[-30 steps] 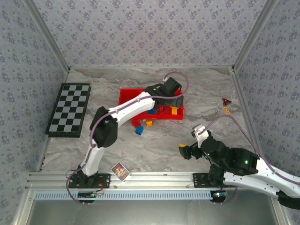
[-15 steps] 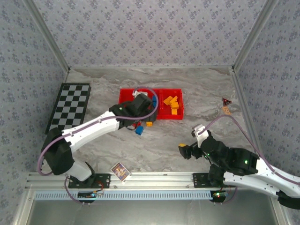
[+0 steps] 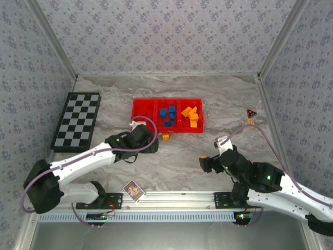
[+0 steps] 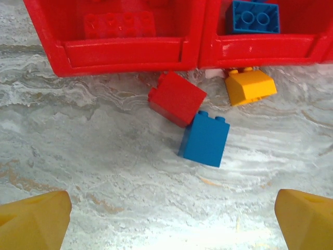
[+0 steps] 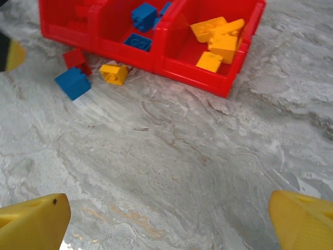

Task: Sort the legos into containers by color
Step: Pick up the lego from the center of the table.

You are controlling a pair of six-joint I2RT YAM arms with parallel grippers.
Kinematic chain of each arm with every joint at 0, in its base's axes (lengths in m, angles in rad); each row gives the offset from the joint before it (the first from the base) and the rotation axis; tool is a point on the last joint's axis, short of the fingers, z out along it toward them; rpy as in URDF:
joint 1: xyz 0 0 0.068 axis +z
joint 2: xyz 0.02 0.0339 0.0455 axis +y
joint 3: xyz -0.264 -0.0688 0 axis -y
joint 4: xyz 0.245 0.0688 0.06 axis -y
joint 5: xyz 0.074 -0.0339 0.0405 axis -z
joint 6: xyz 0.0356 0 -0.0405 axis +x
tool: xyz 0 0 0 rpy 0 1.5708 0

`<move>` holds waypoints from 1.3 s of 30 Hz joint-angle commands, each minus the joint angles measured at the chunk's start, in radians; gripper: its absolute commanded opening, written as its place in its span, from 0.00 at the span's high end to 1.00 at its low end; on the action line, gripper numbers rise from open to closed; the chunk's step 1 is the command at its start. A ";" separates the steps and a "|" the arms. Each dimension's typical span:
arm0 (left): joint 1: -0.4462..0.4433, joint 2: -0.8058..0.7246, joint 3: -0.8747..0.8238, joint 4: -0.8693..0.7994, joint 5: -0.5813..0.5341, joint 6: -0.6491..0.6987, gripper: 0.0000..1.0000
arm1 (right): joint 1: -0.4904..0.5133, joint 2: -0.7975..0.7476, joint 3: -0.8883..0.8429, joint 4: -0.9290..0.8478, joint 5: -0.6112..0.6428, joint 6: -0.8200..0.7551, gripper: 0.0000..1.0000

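left gripper: spread wide, empty | blue brick dead ahead, touching red brick; orange-yellow brick ahead-right, against tray wall | handling: likely light, rigid, slick plastic; pinch blue brick's flat side faces | right gripper: spread, empty; tray well ahead

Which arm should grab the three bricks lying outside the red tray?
Left. The open left tool is right by the red brick, blue brick and yellow brick beside the tray; the right tool sits farther away.
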 commanded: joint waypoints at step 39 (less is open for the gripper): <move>0.076 0.557 0.233 0.078 0.179 0.142 0.47 | -0.439 0.327 -0.027 0.207 -0.641 0.036 0.00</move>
